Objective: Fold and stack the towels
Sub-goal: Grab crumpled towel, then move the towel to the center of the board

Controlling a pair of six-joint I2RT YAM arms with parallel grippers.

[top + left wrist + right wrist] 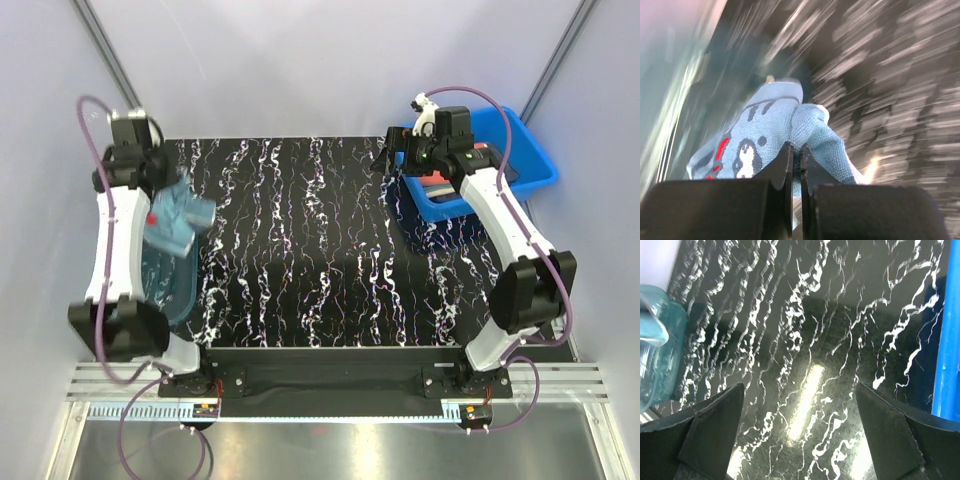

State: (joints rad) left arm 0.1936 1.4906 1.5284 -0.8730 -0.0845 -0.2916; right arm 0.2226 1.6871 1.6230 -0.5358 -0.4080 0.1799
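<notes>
- Left gripper (796,155): jaws closed on a fold of the light-blue towel (767,132). The 2 fingers stand almost together, with cloth pinched between them.
- The towel carries a penguin print and red marks. Only the part hanging in front of the fingers shows; its full outline and any folds behind are hidden by the gripper body.
- In the top view the towel (180,215) hangs bunched at the table's 9 o'clock edge, above the far end of the teal tub (165,290). Whether its lowest corner touches the tub or the table (300,260) cannot be told.
- The left wrist background is smeared by motion blur, so nothing behind the towel can be identified there.
- Right gripper (799,390): jaws spread wide, nothing between them, only bare marbled table below.
- In the top view the right gripper sits at the table's 2 o'clock corner, at the near-left rim of the blue bin (530,165). Its fingertips are dark against the dark table and hard to separate.
- The right wrist view cuts the bin off to 1 blue strip at 3 o'clock and the tub to a corner at 9 o'clock.
- Inside the bin a red-and-dark mass (440,187) shows, mostly covered by the right arm; what it is cannot be told.
</notes>
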